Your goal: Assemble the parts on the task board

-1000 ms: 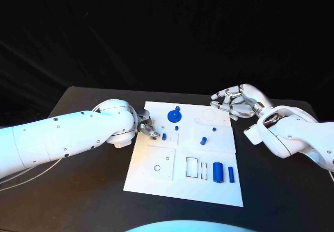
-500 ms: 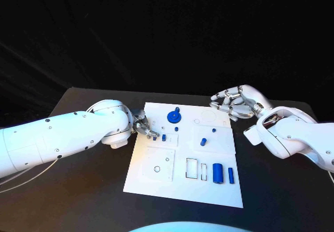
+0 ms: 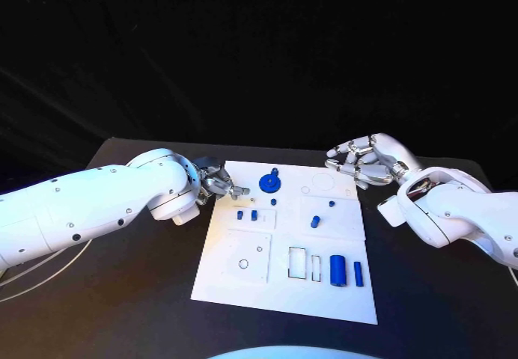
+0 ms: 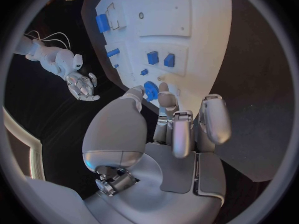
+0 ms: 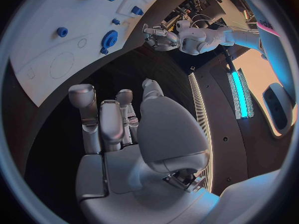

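Left robot hand (image 3: 219, 184), empty with fingers apart, hovers beside the blue gear (image 3: 270, 179) on the task board (image 3: 248, 277); next likely grasps it.

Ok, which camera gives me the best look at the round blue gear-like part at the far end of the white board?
The head view: the round blue gear-like part sits unobstructed on the white board. The left wrist view has the left hand's fingers partly covering it; the right wrist view shows it small and oblique.

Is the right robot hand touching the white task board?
Apart. The head view shows the right robot hand held above the task board's far right corner.
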